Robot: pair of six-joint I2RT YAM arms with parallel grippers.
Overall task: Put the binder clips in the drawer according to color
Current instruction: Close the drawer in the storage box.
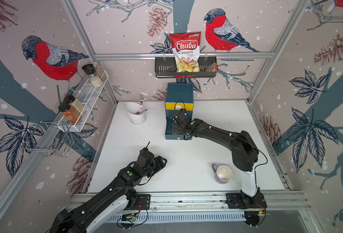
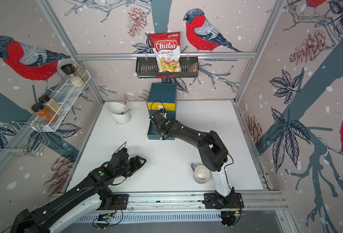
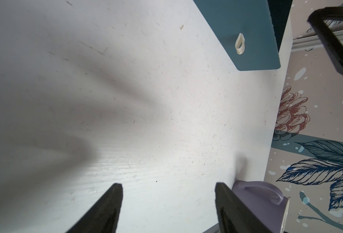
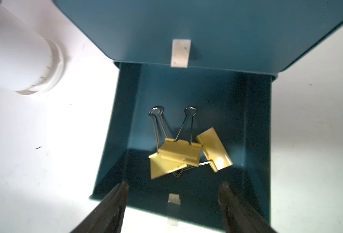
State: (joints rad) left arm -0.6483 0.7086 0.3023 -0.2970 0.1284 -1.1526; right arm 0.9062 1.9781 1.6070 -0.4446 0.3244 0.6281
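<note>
Beyond the right gripper (image 4: pixel 174 183), parted and empty, glossy yellow binder clips (image 4: pixel 178 152) overlap, blurred, in the teal drawer (image 4: pixel 257 121); left gripper (image 3: pixel 168 184) gapes too.

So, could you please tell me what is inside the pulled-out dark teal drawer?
Three yellow binder clips with silver wire handles overlap inside the drawer. The top one covers parts of the others; the right gripper hides the near corners.

Top views were bright and evenly lit, frame rails (image 1: pixel 126 56) stretched by wide-angle distortion toward the edges, soft fanned shadows lay across the white counter (image 3: pixel 186 121) in the left wrist view, right wrist view was slightly blurred, its counter overexposed, glare glinted off one of the yellow binder clips (image 4: pixel 215 150)
</note>
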